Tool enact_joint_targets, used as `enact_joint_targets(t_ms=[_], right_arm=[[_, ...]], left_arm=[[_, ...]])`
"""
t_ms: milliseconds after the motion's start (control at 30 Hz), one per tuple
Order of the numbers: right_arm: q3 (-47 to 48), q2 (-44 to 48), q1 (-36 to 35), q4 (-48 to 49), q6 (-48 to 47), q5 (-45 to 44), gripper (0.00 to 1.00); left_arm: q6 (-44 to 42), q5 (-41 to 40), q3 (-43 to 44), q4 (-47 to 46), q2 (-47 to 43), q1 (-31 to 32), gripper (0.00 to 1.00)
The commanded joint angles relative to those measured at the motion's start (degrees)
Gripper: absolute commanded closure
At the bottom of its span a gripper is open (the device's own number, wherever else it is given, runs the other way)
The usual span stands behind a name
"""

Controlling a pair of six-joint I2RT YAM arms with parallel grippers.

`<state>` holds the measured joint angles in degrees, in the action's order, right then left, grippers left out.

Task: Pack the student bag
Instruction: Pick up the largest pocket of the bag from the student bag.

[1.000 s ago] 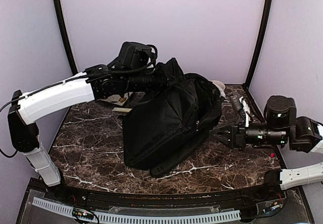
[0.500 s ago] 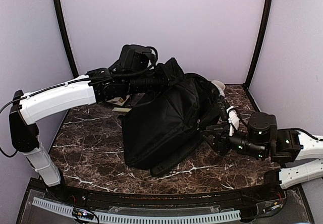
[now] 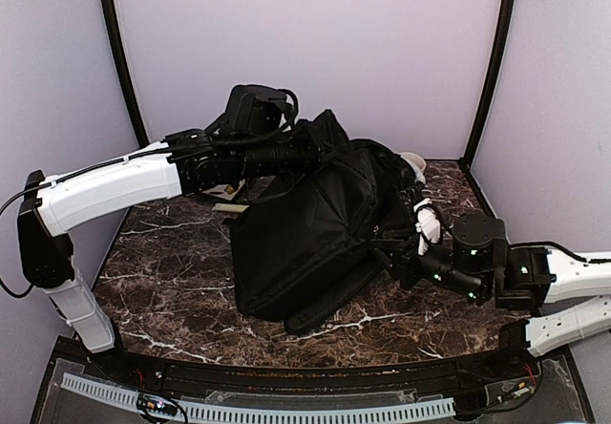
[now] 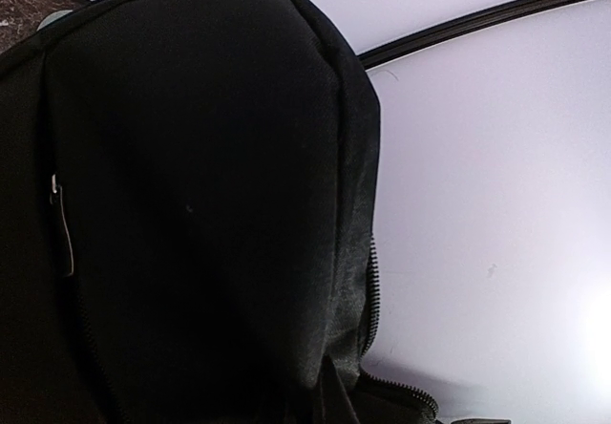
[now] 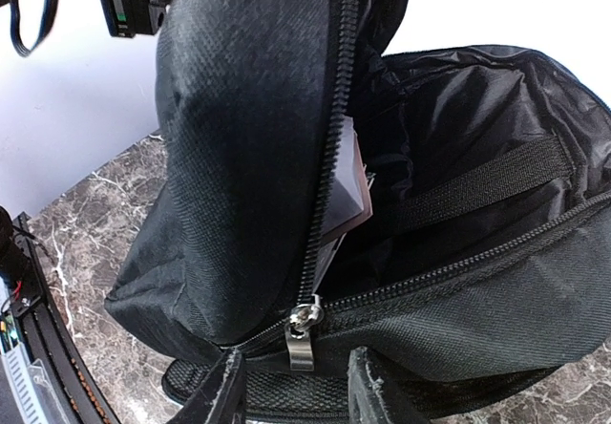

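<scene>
My right claw [image 5: 296, 362], part open and holding nothing, is the nearer one: the zipper pull [image 5: 302, 333] of the student bag [image 3: 315, 233] sits just ahead between my fingers, with its zipper track [image 5: 329, 157] running up and away, and the bag is tilted on the table [image 3: 172, 281] with my closed left claw [image 3: 307, 154] apparently gripping its top.

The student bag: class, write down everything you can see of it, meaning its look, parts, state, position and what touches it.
The student bag is a large black backpack of soft woven fabric. It stands slumped on the marble table, its top raised at the left gripper. The main zip is open, showing black lining, a webbing strap and a pale item tucked inside. A silver zip pull hangs at the zip's end, just ahead of the open right gripper.
</scene>
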<state>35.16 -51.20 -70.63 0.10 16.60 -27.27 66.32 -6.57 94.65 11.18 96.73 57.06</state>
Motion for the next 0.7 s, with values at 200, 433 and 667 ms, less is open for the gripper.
enact_joint_targets(t_ms=[200,433,667], right_arm=[[0.17,-4.07,-0.55,4.84,-0.41,-4.02,0.68],[0.66,-5.41,-0.49,6.48,-0.95,-6.29,0.76],[0.73,-5.33,-0.55,8.02,-1.93,-8.32,0.83]], left_arm=[[0.91,1.84,1.33,-11.8,-5.47,0.64,1.0],[1.0,2.01,1.28,-11.01,-5.91,1.36,1.0],[1.04,2.26,0.49,-10.4,-6.37,2.22,1.0]])
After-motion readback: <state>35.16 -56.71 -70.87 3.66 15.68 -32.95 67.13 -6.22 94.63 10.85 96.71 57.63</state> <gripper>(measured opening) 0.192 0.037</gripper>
